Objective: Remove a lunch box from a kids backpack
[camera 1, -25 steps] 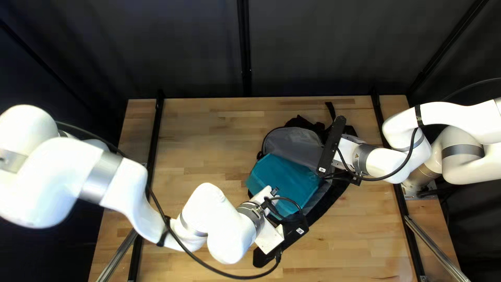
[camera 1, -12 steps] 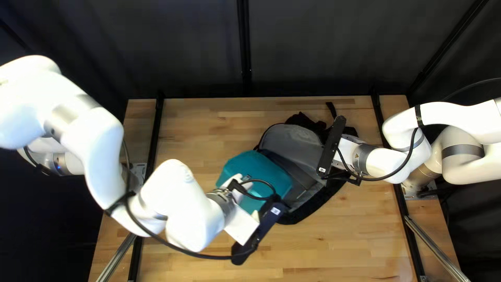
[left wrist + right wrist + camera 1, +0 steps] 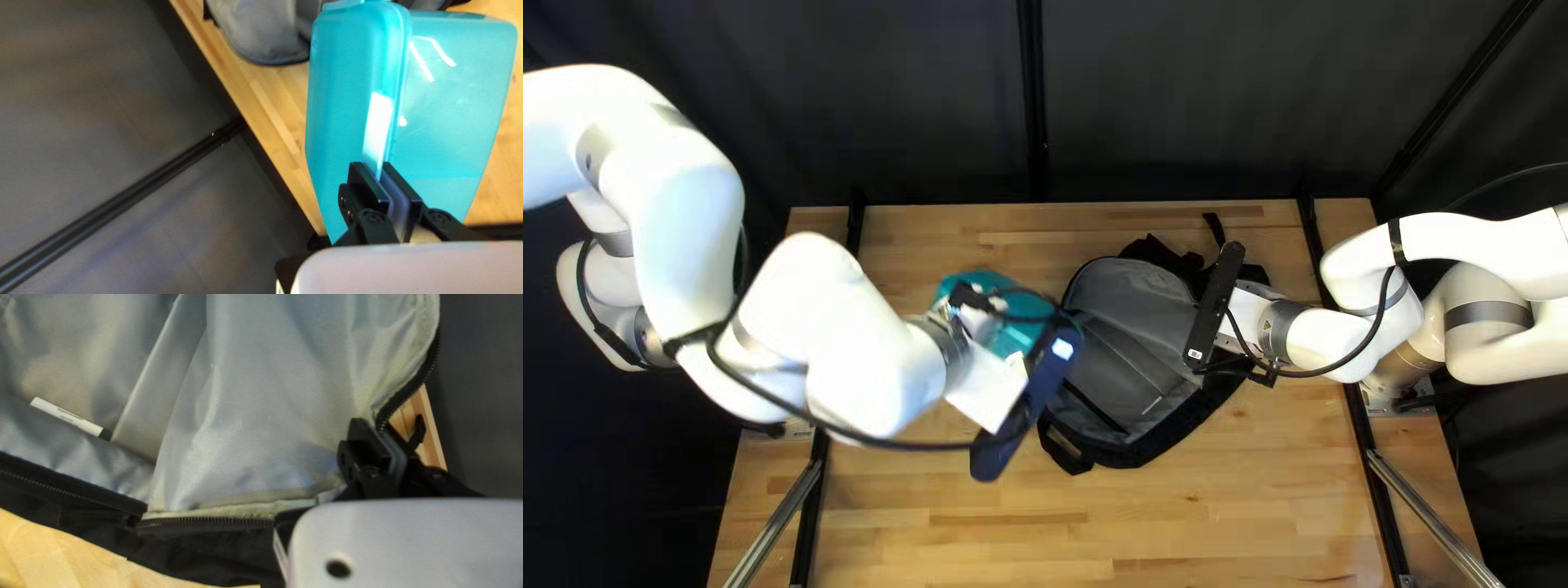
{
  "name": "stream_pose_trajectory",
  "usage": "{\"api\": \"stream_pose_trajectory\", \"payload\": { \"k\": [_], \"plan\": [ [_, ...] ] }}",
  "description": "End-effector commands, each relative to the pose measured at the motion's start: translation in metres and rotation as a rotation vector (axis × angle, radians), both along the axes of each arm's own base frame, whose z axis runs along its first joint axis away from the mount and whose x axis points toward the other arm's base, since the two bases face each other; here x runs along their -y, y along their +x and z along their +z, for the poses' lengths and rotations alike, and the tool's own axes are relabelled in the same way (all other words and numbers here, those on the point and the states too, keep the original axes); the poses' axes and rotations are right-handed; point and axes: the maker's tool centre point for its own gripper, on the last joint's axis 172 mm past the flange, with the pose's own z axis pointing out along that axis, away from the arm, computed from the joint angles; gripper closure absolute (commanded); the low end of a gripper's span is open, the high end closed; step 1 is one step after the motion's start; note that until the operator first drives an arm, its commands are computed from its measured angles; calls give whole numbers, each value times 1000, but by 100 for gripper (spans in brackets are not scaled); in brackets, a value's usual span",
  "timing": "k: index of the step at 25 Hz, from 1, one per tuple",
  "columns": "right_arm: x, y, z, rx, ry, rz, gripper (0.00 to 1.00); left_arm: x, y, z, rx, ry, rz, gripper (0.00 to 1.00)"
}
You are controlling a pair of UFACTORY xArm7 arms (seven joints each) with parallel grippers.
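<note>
Pale wooden table (image 3: 1220, 523) before a dark curtain (image 3: 904, 109), the teal plastic lunch box (image 3: 958, 288) out of the open black, grey-lined backpack (image 3: 1133, 327).
The top left view partly hides the box beneath the left hand (image 3: 991, 383); the left wrist view shows that hand clamped on its rim. The right wrist view reveals a white tag (image 3: 66, 417) inside and the right hand (image 3: 1238, 316) pinching the backpack's edge.

The left arm (image 3: 850, 327) hides part of the box (image 3: 980, 279) and runs off the top left view's left edge. The right arm (image 3: 1329, 343) covers some of the bag (image 3: 1133, 316), cut off in both 2 wrist views. The tag's (image 3: 66, 417) print is too small to read.
</note>
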Motion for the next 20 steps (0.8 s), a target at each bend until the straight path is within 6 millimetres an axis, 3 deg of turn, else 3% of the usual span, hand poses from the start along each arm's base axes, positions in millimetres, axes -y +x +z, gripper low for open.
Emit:
{"api": "stream_pose_trajectory", "payload": {
  "k": [1,4,10,15,20],
  "plan": [
    [0,0,0,0,0,0,100,-43,-27,6,-26,23,45,100],
    [0,0,0,0,0,0,100,-65,-45,0,-43,41,69,100],
    [0,0,0,0,0,0,100,-119,-78,-35,-82,122,89,100],
    [0,0,0,0,0,0,100,-151,-86,-62,-124,230,67,100],
    [0,0,0,0,0,0,100,-159,-78,-82,-161,355,32,100]
  ]
}}
